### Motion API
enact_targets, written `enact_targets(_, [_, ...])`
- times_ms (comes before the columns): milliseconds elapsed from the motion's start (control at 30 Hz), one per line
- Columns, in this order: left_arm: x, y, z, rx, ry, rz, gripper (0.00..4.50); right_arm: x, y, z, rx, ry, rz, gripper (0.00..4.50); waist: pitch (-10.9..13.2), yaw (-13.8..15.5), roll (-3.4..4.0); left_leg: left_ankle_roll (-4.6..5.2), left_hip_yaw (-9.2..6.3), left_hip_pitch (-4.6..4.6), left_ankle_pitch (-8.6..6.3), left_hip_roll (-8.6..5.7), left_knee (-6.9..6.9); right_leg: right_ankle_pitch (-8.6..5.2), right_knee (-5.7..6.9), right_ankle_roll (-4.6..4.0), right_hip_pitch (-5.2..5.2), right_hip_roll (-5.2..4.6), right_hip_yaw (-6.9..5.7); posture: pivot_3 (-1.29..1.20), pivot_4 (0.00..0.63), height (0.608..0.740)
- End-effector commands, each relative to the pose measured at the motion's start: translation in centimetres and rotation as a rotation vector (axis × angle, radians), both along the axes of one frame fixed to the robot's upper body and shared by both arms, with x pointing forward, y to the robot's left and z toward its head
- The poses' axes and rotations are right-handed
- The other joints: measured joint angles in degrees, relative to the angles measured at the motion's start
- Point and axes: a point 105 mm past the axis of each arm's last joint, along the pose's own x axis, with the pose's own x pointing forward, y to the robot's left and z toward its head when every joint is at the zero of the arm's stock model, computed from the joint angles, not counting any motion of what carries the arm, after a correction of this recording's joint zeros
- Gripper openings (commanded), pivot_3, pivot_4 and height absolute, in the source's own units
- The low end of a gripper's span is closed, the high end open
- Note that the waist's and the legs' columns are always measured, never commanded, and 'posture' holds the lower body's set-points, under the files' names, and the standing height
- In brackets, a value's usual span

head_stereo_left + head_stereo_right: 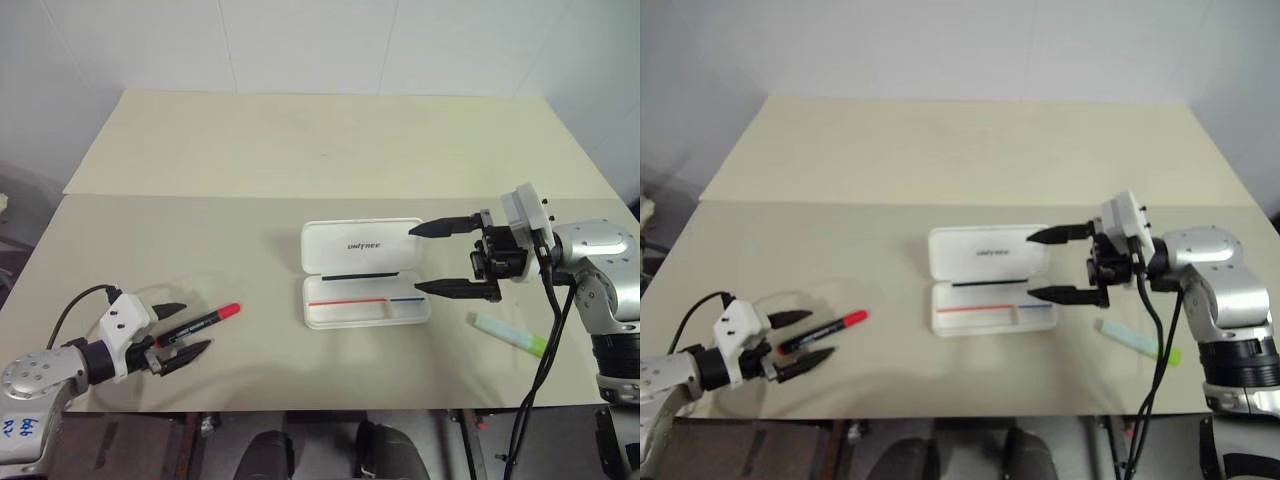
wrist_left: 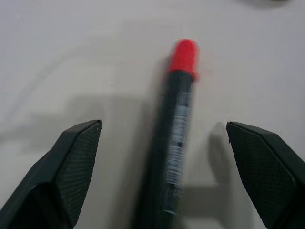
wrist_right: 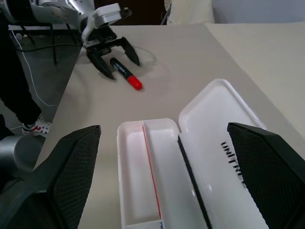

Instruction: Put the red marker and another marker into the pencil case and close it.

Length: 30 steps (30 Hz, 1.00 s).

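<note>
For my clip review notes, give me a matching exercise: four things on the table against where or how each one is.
Things:
1. red marker
2. green highlighter
3. pencil case
4. right claw

States:
A. lying open, nothing in it
B. between the open fingers of the left claw, on the table
C. open, at the case's right end
D. on the table, right of the case

Pairs: 1-B, 2-D, 3-A, 4-C

This looks like a robot test room, not a home. A plain beige surface (image 1: pixel 250 150) stands against a bare white wall (image 1: pixel 300 40). Beside the surface, a white cable trails over a grey floor (image 3: pixel 52 67), and a person's sneaker (image 3: pixel 35 128) stands there.
</note>
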Motion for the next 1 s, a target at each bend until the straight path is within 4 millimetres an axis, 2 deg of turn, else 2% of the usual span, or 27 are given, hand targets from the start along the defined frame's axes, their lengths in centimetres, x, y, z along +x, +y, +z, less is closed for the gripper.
enact_targets(33, [0.5,0.2,0.0,0.007,-0.029,0.007,4.3,-0.3,-0.5,0.9,0.002,-0.055,-0.01,4.5,0.0,-0.14,-0.01,0.0,0.01,0.0,0.0,0.0,0.0,0.0,-0.01,0.0,0.0,0.0,0.0,0.0,0.15,0.74])
enact_targets(133, [0.8,0.2,-0.4,0.013,-0.028,0.006,3.57,0.0,-0.8,0.1,-0.006,-0.041,-0.024,4.5,0.0,-0.05,-0.01,0.01,0.03,0.05,-0.01,0.01,-0.01,0.0,0.01,0.0,0.0,0.0,0.0,0.0,0.15,0.74])
enact_targets(367, [1.0,-0.2,-0.8,0.01,-0.028,-0.019,1.15,0.4,-1.8,-1.1,-0.017,-0.045,-0.04,4.5,0.0,-0.07,0.0,0.01,0.07,0.13,0.0,0.03,0.04,0.0,0.03,0.0,0.06,-0.01,0.03,0.0,0.15,0.74])
enact_targets(433, [1.1,-0.4,-0.8,0.011,-0.035,-0.027,0.62,0.5,-2.6,-1.7,-0.004,-0.056,-0.059,4.5,-0.01,0.02,0.0,0.0,0.07,0.19,0.01,0.04,0.04,0.0,0.04,0.0,0.1,-0.01,0.03,0.0,0.15,0.74])
enact_targets(700, [1.9,-1.8,-0.1,0.0,-0.062,-0.081,0.62,0.6,-5.1,-3.2,0.007,-0.026,-0.105,4.5,-0.05,0.22,0.09,0.03,0.07,0.2,0.04,0.0,0.05,0.0,0.08,0.0,0.13,-0.08,0.02,0.0,0.15,0.74])
enact_targets(1000, [2.7,-4.3,2.6,-0.043,-0.121,-0.193,0.62,0.9,-5.4,-3.8,0.005,-0.029,-0.143,4.5,-0.04,-0.19,0.09,0.01,0.1,0.19,0.02,0.01,-0.01,0.0,0.07,0.0,0.09,-0.04,-0.02,0.0,0.15,0.74])
